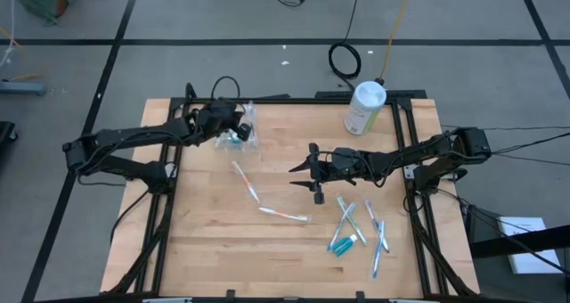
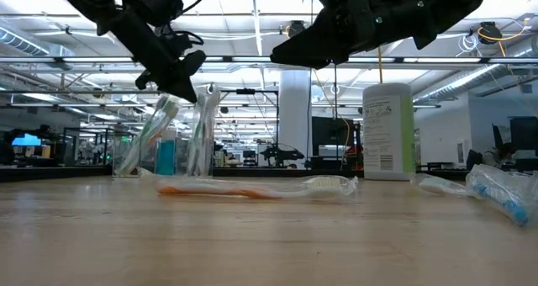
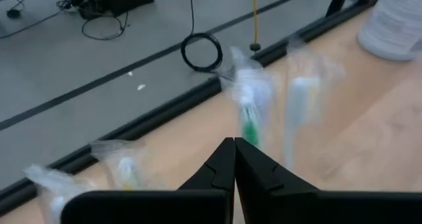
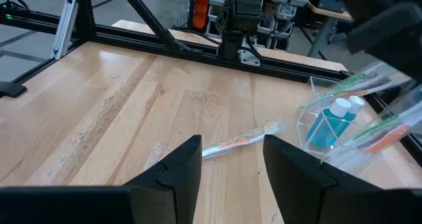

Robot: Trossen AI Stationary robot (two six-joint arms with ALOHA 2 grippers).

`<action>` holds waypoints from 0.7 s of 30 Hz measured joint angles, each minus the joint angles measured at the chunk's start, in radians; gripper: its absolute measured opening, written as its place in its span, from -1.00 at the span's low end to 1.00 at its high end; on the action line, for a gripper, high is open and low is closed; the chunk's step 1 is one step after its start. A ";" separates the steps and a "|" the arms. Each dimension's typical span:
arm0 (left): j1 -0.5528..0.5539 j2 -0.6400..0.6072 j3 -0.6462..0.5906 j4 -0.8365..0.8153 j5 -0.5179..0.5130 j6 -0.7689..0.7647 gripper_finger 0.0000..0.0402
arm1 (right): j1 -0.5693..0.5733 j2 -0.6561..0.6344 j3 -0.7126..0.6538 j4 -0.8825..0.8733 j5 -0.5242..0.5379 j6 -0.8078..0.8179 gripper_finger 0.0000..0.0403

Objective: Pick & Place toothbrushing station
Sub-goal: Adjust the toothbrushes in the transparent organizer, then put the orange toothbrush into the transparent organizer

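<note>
Far-left of the white canister (image 1: 364, 107): clear cup (image 1: 239, 136), upright, holding blue tubes and wrapped toothbrushes, my left gripper (image 1: 240, 127) shut, empty, beside them. My right gripper (image 1: 310, 172), spread, empty, hovers over a loose toothbrush (image 4: 237, 142).

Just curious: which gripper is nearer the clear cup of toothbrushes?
Left. The left gripper is shut right at the clear cup near the table's back edge; the right gripper hovers open mid-table, well away.
</note>
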 joint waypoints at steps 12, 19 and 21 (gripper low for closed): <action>-0.036 -0.185 0.082 -0.091 0.074 0.047 -0.93 | 0.000 0.000 0.000 0.000 0.000 -0.004 -0.23; -0.218 -0.265 0.074 -0.195 0.313 0.069 -0.95 | 0.000 0.000 0.000 0.000 0.000 -0.023 -0.23; -0.274 -0.253 0.074 -0.263 0.333 0.003 -0.90 | 0.000 0.000 0.000 0.000 0.000 -0.023 -0.23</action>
